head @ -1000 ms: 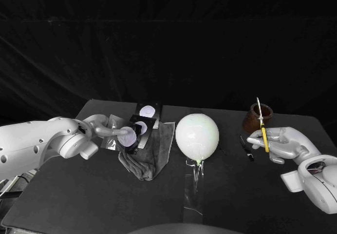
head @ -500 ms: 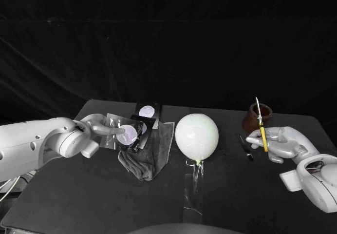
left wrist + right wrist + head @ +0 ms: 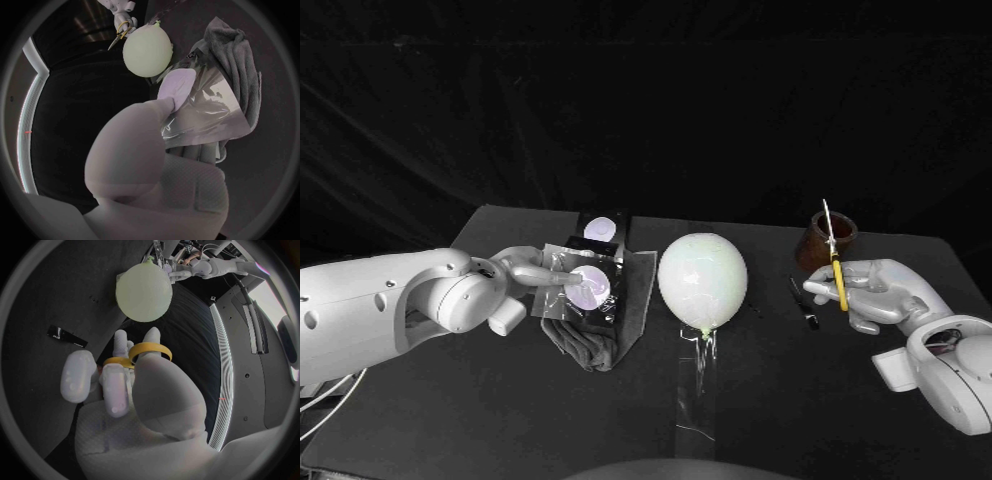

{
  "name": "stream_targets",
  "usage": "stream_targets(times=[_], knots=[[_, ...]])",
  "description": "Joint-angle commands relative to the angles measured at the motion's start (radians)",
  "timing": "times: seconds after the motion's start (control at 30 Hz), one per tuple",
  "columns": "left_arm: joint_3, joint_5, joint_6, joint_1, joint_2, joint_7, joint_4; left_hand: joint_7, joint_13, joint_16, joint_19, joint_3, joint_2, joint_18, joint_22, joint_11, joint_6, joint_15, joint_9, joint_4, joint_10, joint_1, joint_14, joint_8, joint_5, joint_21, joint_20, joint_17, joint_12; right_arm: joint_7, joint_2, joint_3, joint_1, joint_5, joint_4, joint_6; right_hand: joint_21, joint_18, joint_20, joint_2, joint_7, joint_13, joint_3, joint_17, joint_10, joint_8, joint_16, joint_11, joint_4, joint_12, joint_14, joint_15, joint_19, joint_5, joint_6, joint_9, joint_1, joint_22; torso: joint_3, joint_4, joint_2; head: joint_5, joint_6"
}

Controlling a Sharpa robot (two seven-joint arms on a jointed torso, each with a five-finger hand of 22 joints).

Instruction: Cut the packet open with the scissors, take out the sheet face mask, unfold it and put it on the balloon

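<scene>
left hand [image 3: 528, 270]: fingers clamped on packet [image 3: 593, 288]
right hand [image 3: 884, 295]: fingers clamped on scissors [image 3: 837, 262]
left for you: cut, mask out, unfold, onto balloon [image 3: 704, 277]

I logged the black table [image 3: 459, 400] as matt. The pale egg-shaped balloon [image 3: 704, 275] looked like smooth rubber with a soft sheen. The clear plastic packet [image 3: 589, 290] was glossy and crinkled, throwing glare. The grey cloth [image 3: 596, 345] appeared soft, ribbed and matt. The yellow-handled scissors [image 3: 839, 275] showed smooth plastic loops and bright metal blades. The brown jar [image 3: 822, 240] looked glossy. The silver left hand [image 3: 519, 270] and silver right hand [image 3: 880, 292] had a smooth satin finish.
</scene>
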Motion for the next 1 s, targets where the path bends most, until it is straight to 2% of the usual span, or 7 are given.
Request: stream_targets(times=[0.03, 0.3, 0.5, 0.53, 0.57, 0.67, 1.0], knots=[[-0.003, 0.011, -0.027, -0.002, 0.013, 0.049, 0.011, 0.005, -0.003, -0.003, -0.014, 0.047, 0.002, -0.010, 0.001, -0.005, -0.004, 0.000, 0.004, -0.056, 0.006, -0.014, -0.016, -0.002, 0.003, 0.004, 0.004, -0.003, -0.011, 0.015, 0.001, 0.001, 0.000, -0.005, 0.002, 0.010, 0.000, 0.019, 0.002, 0.080, 0.003, 0.001, -0.029, 0.001, 0.030, -0.006, 0.003, -0.021, 0.000, 0.005, 0.033, 0.004, 0.005, 0.000, 0.005, 0.001, 0.083, 0.147, -0.0003, 0.0009, 0.000, -0.002, 0.001], [-0.009, -0.126, -0.065, -0.007, 0.028, 0.032, 0.031, 0.065, -0.019, -0.023, -0.092, -0.004, -0.046, -0.031, -0.043, 0.055, -0.132, 0.058, -0.025, -0.076, -0.128, -0.089, -0.119, -0.071, 0.003, -0.071, 0.047, -0.009, -0.061, 0.016, 0.000, 0.001, 0.000, -0.004, 0.003, 0.010, 0.000, 0.019, 0.002, 0.080, 0.003, 0.001, -0.029, 0.001, 0.030, -0.006, 0.003, -0.021, 0.000, 0.005, 0.033, 0.004, 0.005, 0.000, 0.005, 0.001, 0.083, 0.147, -0.0005, 0.0017, 0.000, -0.005, 0.001], [-0.010, -0.300, -0.030, -0.008, 0.031, -0.020, 0.056, 0.114, -0.042, -0.093, -0.171, -0.163, -0.138, -0.052, -0.160, 0.116, -0.224, 0.127, -0.044, -0.034, -0.293, -0.169, -0.310, -0.104, 0.004, -0.252, 0.099, -0.043, -0.108, 0.017, 0.000, 0.001, 0.000, -0.003, 0.003, 0.011, 0.001, 0.018, 0.003, 0.079, 0.003, 0.000, -0.028, 0.001, 0.031, -0.008, 0.003, -0.020, 0.000, 0.003, 0.033, 0.005, 0.005, 0.000, 0.006, 0.000, 0.082, 0.147, -0.0012, 0.0023, 0.000, -0.007, -0.001], [-0.010, -0.327, -0.025, -0.008, 0.031, -0.025, 0.060, 0.116, -0.042, -0.103, -0.181, -0.209, -0.127, -0.059, -0.179, 0.125, -0.233, 0.135, -0.045, -0.028, -0.313, -0.161, -0.340, -0.103, 0.006, -0.281, 0.100, -0.050, -0.110, 0.017, 0.000, 0.001, 0.000, -0.003, 0.003, 0.011, 0.001, 0.018, 0.003, 0.079, 0.003, 0.000, -0.028, 0.001, 0.031, -0.008, 0.003, -0.020, 0.000, 0.003, 0.033, 0.005, 0.005, 0.000, 0.006, 0.000, 0.082, 0.147, -0.0012, 0.0020, 0.000, -0.007, -0.002], [-0.010, -0.343, -0.022, -0.008, 0.031, -0.027, 0.062, 0.120, -0.035, -0.089, -0.142, -0.448, -0.049, -0.067, -0.241, 0.142, -0.257, 0.144, -0.046, 0.010, -0.346, -0.077, -0.373, -0.089, 0.006, -0.356, 0.099, -0.061, -0.078, 0.017, 0.000, 0.001, 0.000, -0.003, 0.003, 0.011, 0.001, 0.018, 0.003, 0.079, 0.003, 0.000, -0.028, 0.001, 0.031, -0.008, 0.003, -0.020, 0.000, 0.003, 0.033, 0.005, 0.005, 0.000, 0.006, 0.000, 0.082, 0.147, -0.0012, 0.0020, 0.000, -0.007, -0.002], [-0.009, -0.410, -0.014, -0.008, 0.029, -0.031, 0.072, 0.135, -0.036, -0.095, -0.144, -0.572, -0.035, -0.079, -0.275, 0.131, -0.269, 0.155, -0.047, 0.064, -0.374, -0.024, -0.412, -0.080, 0.006, -0.400, 0.098, -0.074, -0.063, 0.017, -0.001, 0.001, 0.000, -0.002, 0.003, 0.011, 0.001, 0.018, 0.003, 0.079, 0.003, 0.000, -0.028, 0.001, 0.031, -0.008, 0.003, -0.020, 0.000, 0.003, 0.033, 0.005, 0.005, 0.000, 0.006, 0.000, 0.082, 0.147, -0.0011, 0.0021, 0.000, -0.007, -0.002], [-0.003, -0.601, 0.006, -0.007, 0.020, -0.034, 0.088, 0.149, -0.038, -0.115, -0.244, -0.771, -0.106, -0.103, -0.364, 0.156, -0.307, 0.178, -0.050, 0.113, -0.432, 0.028, -0.506, -0.064, 0.005, -0.545, 0.103, -0.106, -0.032, 0.018, -0.001, 0.001, 0.000, -0.001, 0.002, 0.011, -0.001, 0.019, 0.003, 0.079, 0.003, 0.000, -0.028, 0.000, 0.031, -0.009, 0.003, -0.020, 0.001, 0.002, 0.033, 0.005, 0.004, 0.000, 0.006, 0.000, 0.081, 0.147, -0.0008, 0.0016, -0.001, -0.007, -0.003]])
